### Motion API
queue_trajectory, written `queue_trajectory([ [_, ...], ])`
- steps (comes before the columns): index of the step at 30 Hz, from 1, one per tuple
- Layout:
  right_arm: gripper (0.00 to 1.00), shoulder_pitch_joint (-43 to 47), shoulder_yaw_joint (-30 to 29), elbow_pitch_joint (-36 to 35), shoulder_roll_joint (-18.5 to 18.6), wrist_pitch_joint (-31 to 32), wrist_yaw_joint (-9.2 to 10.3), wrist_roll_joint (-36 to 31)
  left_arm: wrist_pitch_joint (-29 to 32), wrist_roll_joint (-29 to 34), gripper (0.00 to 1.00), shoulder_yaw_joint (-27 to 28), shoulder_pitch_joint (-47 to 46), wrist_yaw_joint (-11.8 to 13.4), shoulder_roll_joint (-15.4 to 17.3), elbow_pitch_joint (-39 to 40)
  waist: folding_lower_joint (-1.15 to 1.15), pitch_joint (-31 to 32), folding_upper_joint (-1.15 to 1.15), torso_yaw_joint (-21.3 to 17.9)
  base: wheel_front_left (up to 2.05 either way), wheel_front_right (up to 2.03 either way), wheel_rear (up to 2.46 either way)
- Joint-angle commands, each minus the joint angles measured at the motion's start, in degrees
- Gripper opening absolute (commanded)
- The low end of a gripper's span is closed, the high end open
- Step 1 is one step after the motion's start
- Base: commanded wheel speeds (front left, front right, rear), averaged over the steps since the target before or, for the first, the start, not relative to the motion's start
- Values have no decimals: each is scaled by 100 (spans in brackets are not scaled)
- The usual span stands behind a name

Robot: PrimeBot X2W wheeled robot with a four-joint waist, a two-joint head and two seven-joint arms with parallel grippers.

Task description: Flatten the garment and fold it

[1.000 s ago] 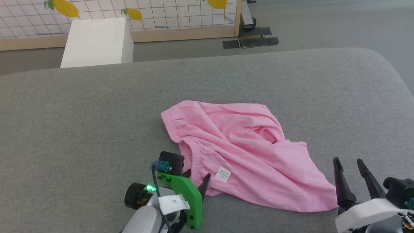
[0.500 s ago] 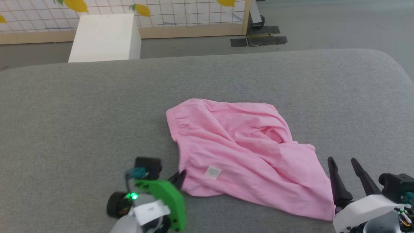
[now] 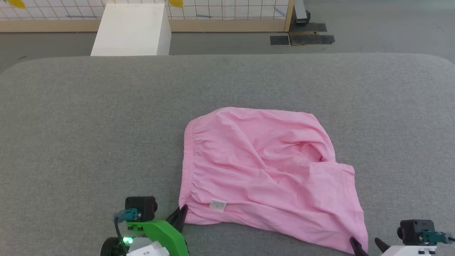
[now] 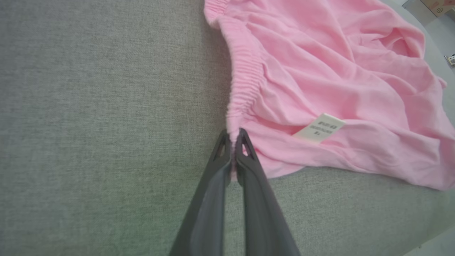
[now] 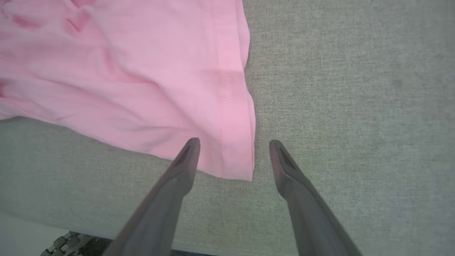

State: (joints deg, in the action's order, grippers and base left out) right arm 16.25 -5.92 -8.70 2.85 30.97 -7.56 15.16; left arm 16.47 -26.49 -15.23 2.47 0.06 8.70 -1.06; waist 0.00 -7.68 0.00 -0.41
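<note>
— What has changed in the last second?
— The left gripper (image 4: 233,140) has gone from spread to clamped. Its two dark fingers now pinch the near end of the gathered waistband (image 4: 245,71) of the garment (image 3: 263,170), not far from the small white label (image 4: 320,128).
— And the cloth itself?
— The waistband was kinked a second ago. Now it runs in a nearly straight line down the garment's left edge, from far side to near. The head camera has tilted too, so part of the shift in that view is not the cloth's.
— What does that mean for the task?
— Flattening looks under way, with one corner secured, and folding has not begun. The garment lies in the middle of the grey cushion (image 3: 89,124), with creases and a raised fold across its middle and right.
— How do the arms stand?
— The left arm sits low at the near edge, fingers pointing away from the robot into the waistband corner. The right gripper (image 5: 233,145) sits low at the near right, jaws wide apart and holding nothing, straddling the hem corner. Whether a fingertip touches the cloth cannot be told. It looks placed to close there so both arms can pull the garment taut
</note>
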Motion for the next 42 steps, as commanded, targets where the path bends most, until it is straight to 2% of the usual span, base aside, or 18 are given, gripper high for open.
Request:
queue_trajectory([
  [1,100,19,-5,-33,3,54,8,7,-35,-30,0,29,47,19,18,7,0,-39,0,-6,0,0,0],
  [15,100,-407,289,790,3,380,8,-307,-58,-47,0,-51,-129,-5,24,9,0,-202,0,7,0,0,0],
  [16,96,-389,296,863,3,518,8,-312,-61,-47,0,-56,-135,-6,27,7,0,-205,0,12,0,0,0],
  [17,76,-365,301,907,3,644,8,-311,-61,-51,0,-60,-136,-7,28,4,0,-203,0,16,0,0,0],
  [18,28,-340,329,917,3,774,8,-303,-57,-55,0,-67,-134,-7,32,0,0,-199,0,21,0,0,0],
  [19,0,-326,333,897,3,828,8,-295,-57,-58,0,-69,-132,-6,35,-1,0,-196,0,24,0,0,0],
  [25,0,-236,218,571,3,847,8,-215,-117,-51,0,-80,-114,-8,71,24,0,-123,0,3,0,0,0],
  [29,0,-182,130,135,3,738,8,-101,-411,-54,0,-49,-155,-82,59,189,0,-17,0,-26,0,0,0],
  [30,0,-178,115,-34,3,716,8,-67,-528,-106,0,-18,-175,-123,28,267,0,9,0,-39,0,0,0],
  [31,0,-238,93,-549,3,719,8,-22,-786,-343,0,63,-262,-287,-71,571,0,73,0,-74,0,0,0],
  [33,0,-380,113,-950,3,756,8,-100,-877,-553,0,109,-394,-406,-112,839,0,103,0,-93,0,0,0],
  [38,0,-1335,493,-1750,122,1126,8,-545,-733,-1078,0,157,-1142,-619,-44,1399,0,59,0,-183,0,0,0],
  [42,0,-2626,847,-1592,557,1429,8,-523,-313,-1655,0,181,-2109,-685,-29,1432,0,-135,0,-257,0,0,0],
])
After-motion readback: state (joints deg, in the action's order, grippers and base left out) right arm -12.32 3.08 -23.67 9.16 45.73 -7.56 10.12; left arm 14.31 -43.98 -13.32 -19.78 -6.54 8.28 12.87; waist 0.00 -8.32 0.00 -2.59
